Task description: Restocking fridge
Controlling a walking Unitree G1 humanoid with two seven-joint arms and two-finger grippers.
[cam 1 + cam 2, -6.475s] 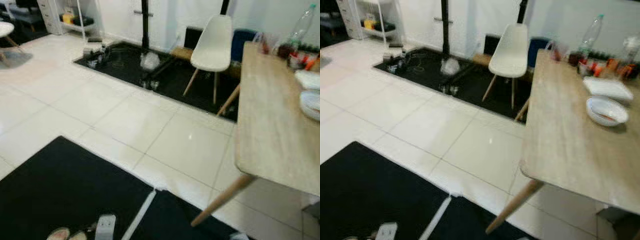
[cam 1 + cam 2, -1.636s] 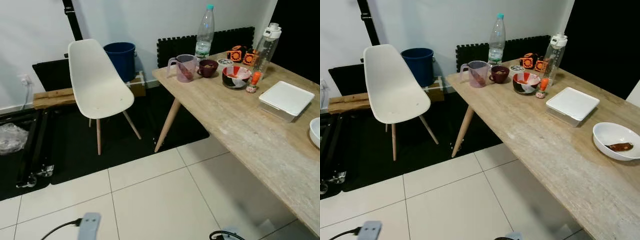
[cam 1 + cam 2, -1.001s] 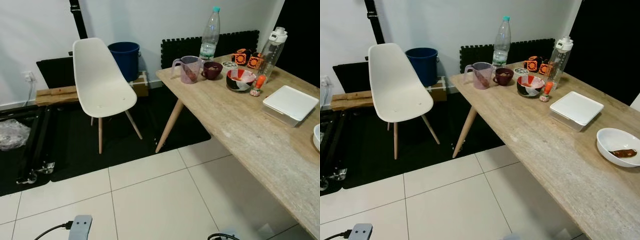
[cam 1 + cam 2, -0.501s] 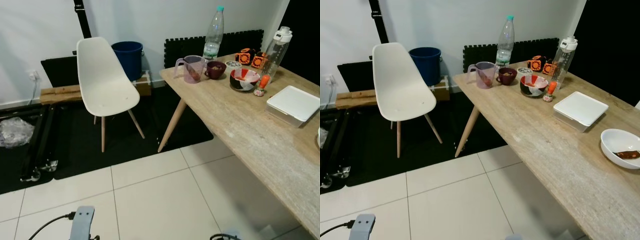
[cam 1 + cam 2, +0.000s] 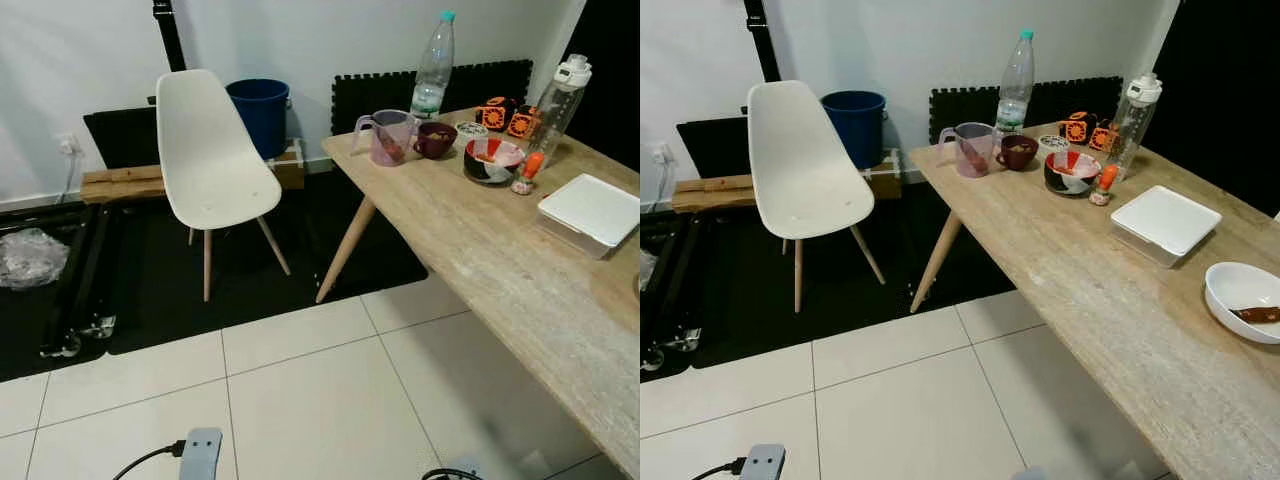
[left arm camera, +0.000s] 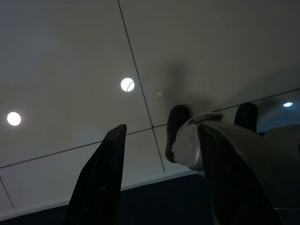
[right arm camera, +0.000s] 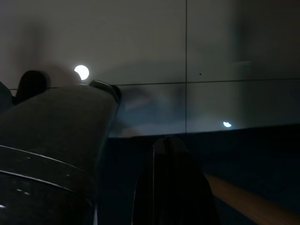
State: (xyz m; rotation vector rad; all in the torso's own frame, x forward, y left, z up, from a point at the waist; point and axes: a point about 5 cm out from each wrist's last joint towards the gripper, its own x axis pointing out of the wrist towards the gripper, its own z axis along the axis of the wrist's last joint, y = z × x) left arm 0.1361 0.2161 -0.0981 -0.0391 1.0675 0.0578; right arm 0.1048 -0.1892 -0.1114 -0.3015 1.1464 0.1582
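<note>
The camera has panned a little leftward over the last second and a half: the white plastic chair with wooden legs (image 5: 213,165) and the long pale wooden table (image 5: 1110,300) sit further right in frame, though neither has moved. 6.5 s ago the head saw mostly floor and black mat, so the robot has turned toward the table. No fridge is in sight.

The items on the table look like the restocking candidates:
- tall clear plastic water bottle (image 5: 1015,82)
- clear sports bottle with white cap (image 5: 1135,113)
- translucent purple measuring jug (image 5: 971,149)
- red-and-white bowl (image 5: 1072,171)
- flat white lidded container (image 5: 1166,224)

Judgement: still the approach stage, nothing picked.

The left gripper (image 6: 159,178) hangs over white tile, fingers spread apart, empty. The right gripper (image 7: 117,159) hangs low in the dark; its finger spacing cannot be told.
</note>
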